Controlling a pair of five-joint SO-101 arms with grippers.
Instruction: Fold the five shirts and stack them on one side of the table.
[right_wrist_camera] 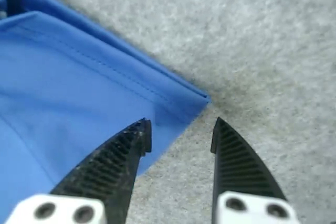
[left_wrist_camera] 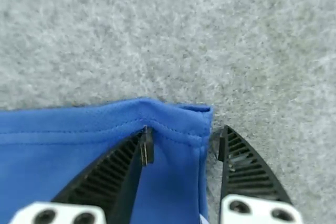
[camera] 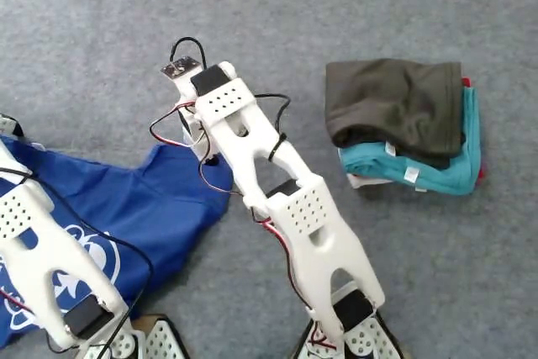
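- While the blue shirt (camera: 126, 199) lies spread and unfolded on the near left of the bench (camera: 336, 31), the stack of folded shirts (camera: 403, 124) sits well apart on the right, a dark one on top, a teal one under it, and slivers of white and red below.
- The left hand (left_wrist_camera: 185, 141) is apart, holding nothing. 1 finger rests over the cloth just inside the hem, the other over bare bench just beside a corner of the blue shirt.
- The right hand (right_wrist_camera: 181, 129) is also apart and empty, straddling another corner in the same way.
- Likely slip: each hand has only a thin strip of hem between its fingers, so closing from here may catch 1 layer at the very edge and lose it on the lift.
- Likely bunching: the bench cover looks rough, so a finger pressing down could push the corner away and crumple it.
- Likely skew: if the 2 hands rise or travel unevenly, the fold would land crooked.
- The dark top shirt looks loosely folded and bulging, so a 5th laid on it might slide off.
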